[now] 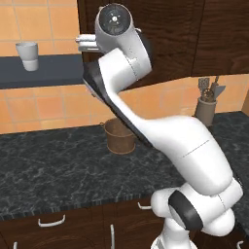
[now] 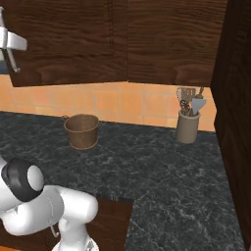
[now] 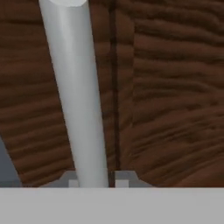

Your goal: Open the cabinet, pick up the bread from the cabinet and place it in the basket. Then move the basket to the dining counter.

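In the hand view the gripper (image 3: 97,183) sits right at the cabinet's silver bar handle (image 3: 76,96), which runs up between the two finger tips at 6 o'clock and leans toward 11 o'clock. The tips stand narrow either side of the bar, apparently closed on it, though actual contact cannot be made out.

The step in hand looks like opening the cabinet (image 2: 98,39). To do it well, the pull should follow the door's arc rather than a straight line, with the grip kept square to the bar so it does not slide along it.

In the base views, on the black worktop (image 1: 48,165), the basket (image 1: 119,136) waits below the door. The bread is presumably behind the shut door.
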